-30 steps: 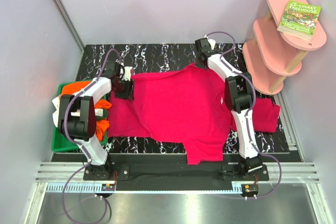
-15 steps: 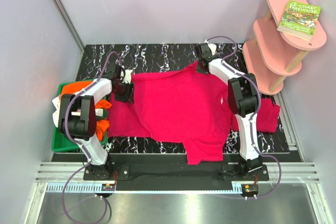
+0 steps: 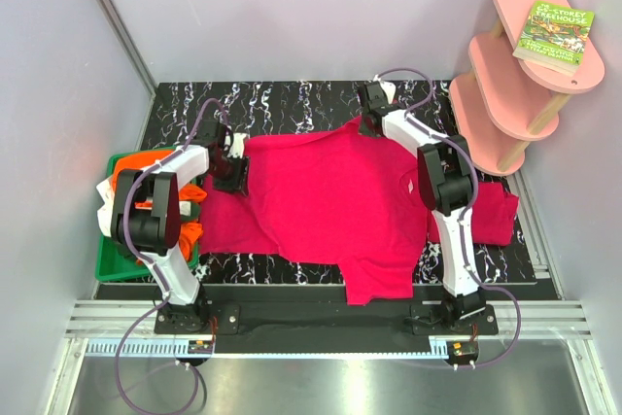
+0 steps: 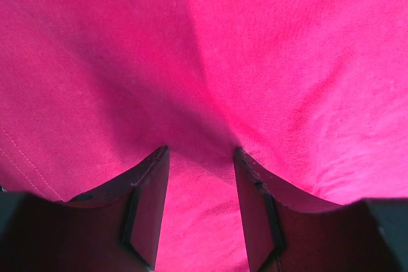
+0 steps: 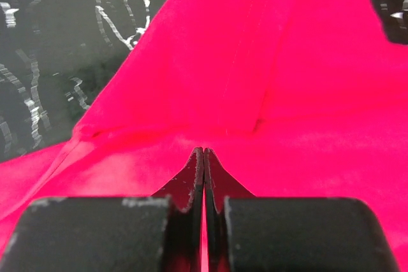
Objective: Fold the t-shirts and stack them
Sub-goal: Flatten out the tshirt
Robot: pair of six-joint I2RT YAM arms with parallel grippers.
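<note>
Orange t-shirt (image 3: 139,161) lies in the green tray (image 3: 117,264).

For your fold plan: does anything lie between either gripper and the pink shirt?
Nothing visible does. The left gripper stands open, right down on the shirt; the right gripper is shut on its far edge.

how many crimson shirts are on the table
2. The spread shirt covers the middle of the table; the folded shirt lies at its right end, partly covered. Others may hide underneath.
</note>
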